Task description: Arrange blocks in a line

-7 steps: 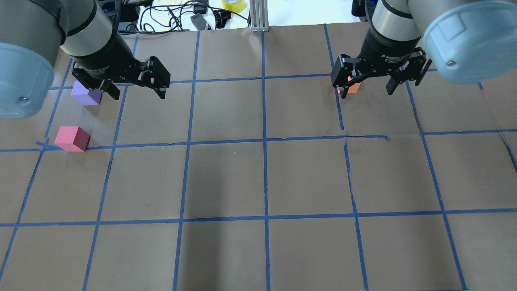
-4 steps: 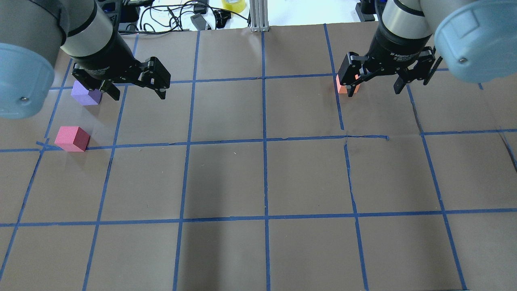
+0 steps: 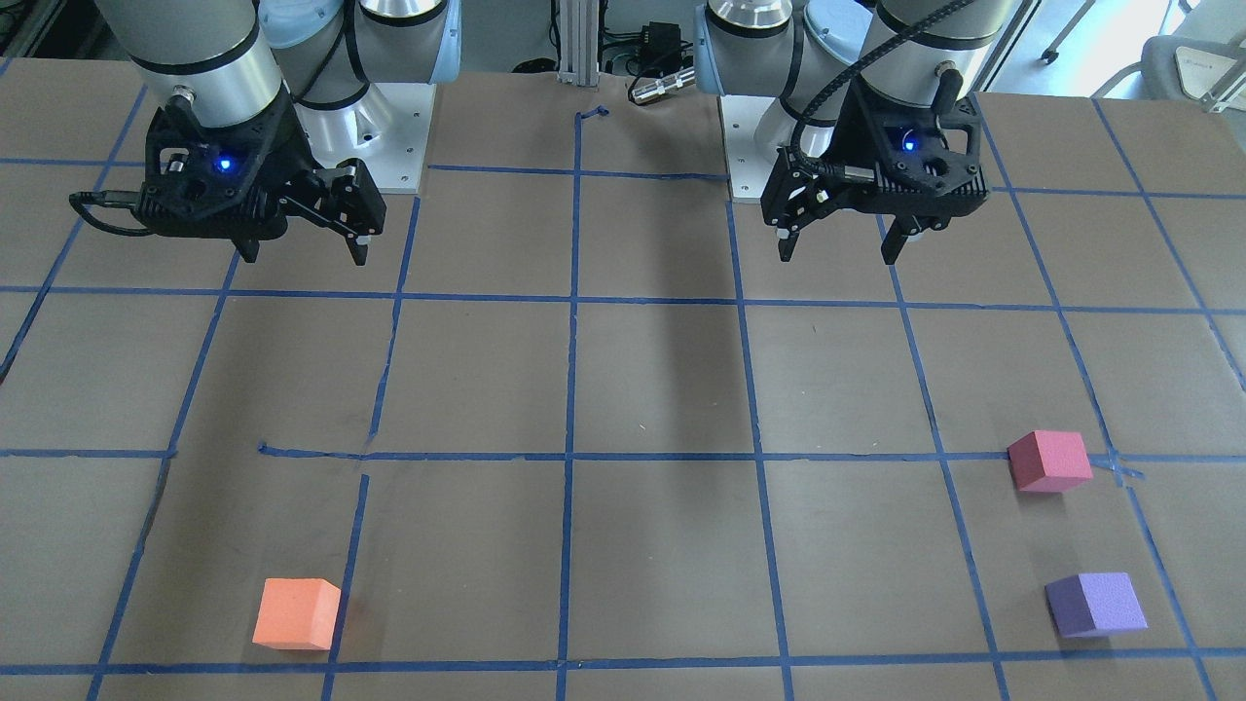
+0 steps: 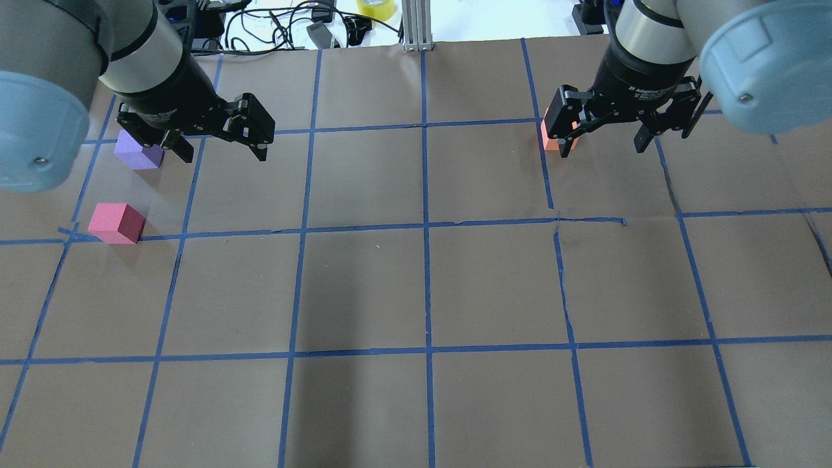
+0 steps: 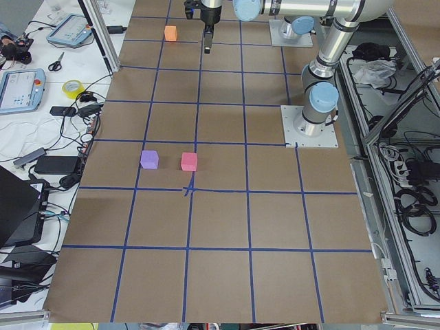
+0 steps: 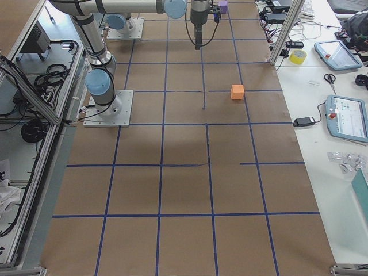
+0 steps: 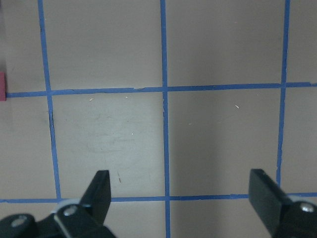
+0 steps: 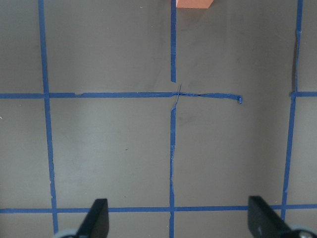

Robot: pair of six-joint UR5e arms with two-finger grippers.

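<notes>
The orange block (image 3: 297,613) lies on the brown paper on my right side; in the overhead view (image 4: 549,138) my right gripper's finger partly hides it. The pinkish-red block (image 4: 116,223) and the purple block (image 4: 136,155) lie apart on my left side. My left gripper (image 4: 223,155) is open and empty, hovering high, beside the purple block in that view. My right gripper (image 4: 603,149) is open and empty, also high. The right wrist view shows the orange block (image 8: 194,3) at its top edge. The left wrist view shows a sliver of the pinkish-red block (image 7: 2,85).
Blue tape lines (image 4: 426,227) divide the brown paper-covered table (image 4: 494,286) into squares. An aluminium post (image 4: 416,26), cables and a yellow tape roll (image 4: 376,8) sit at the far edge. Tablets and scissors (image 6: 329,79) lie on the operators' side table.
My right gripper has shifted a little to the right and away, still open, so more of the orange block shows. The left gripper and all three blocks have not moved.
</notes>
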